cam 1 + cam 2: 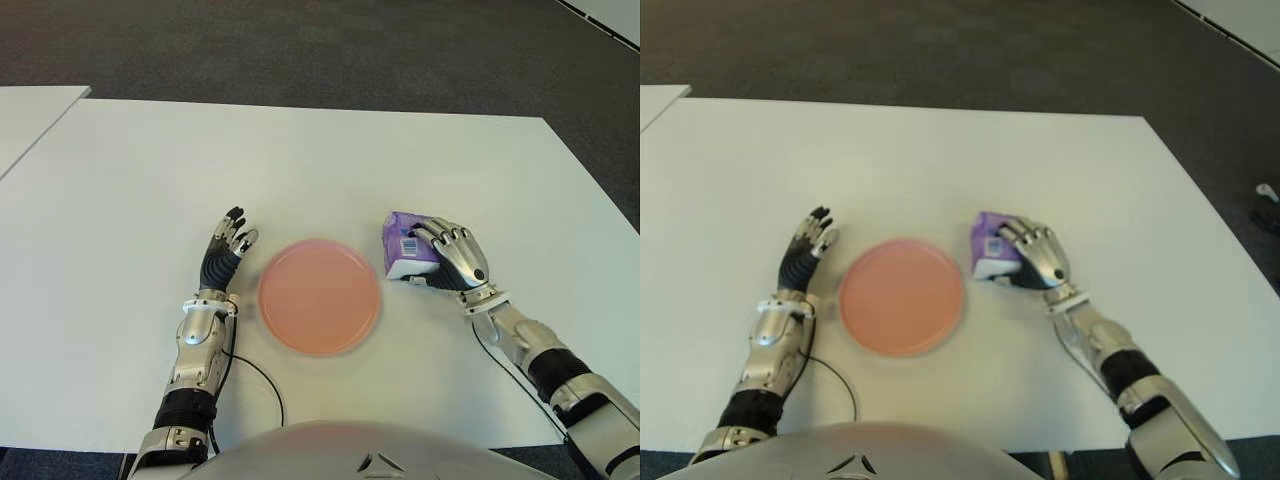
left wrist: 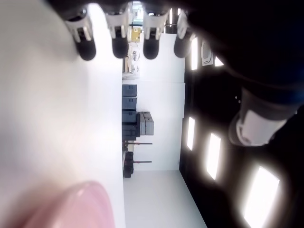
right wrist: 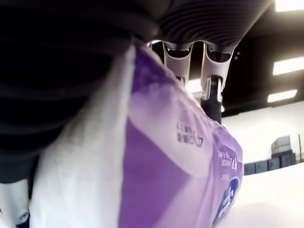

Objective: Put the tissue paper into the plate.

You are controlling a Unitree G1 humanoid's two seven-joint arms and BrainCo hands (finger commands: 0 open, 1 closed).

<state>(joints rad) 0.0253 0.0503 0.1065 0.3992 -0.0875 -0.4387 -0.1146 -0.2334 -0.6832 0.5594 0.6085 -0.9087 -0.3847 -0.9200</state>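
White table (image 1: pixel 330 160) is filling most of the eye views, with dark carpet (image 1: pixel 300 45) running behind it and a second white table's corner (image 1: pixel 30 115) showing at the far left. A pink plate (image 1: pixel 319 296) is sitting near the robot's edge of the table, roughly centred between the two arms, holding nothing yet.

The tissue paper (image 1: pixel 405 245), a purple and white soft pack, is sitting on the table just beside the plate's right rim. The right hand (image 1: pixel 452 256) is lying over it from the right, fingers (image 3: pixel 211 61) curling across the top and far side; the right wrist view is showing the pack pressed right up against the palm, so this reads as a grasp closing on it. Whether it is lifting off the table, cannot tell.

The left hand (image 1: pixel 228 245) is showing left of the plate, fingers (image 2: pixel 118 42) extending straight and holding nothing.

Handling judgement: pack is looking light and squashy, with a plastic wrap likely to be a bit slippery. It will probably be deforming under finger pressure rather than breaking, so a firm wrap across the short width, thumb opposing fingers at the middle, seems the best hold. Gripping only a corner is risking the film sliding out.
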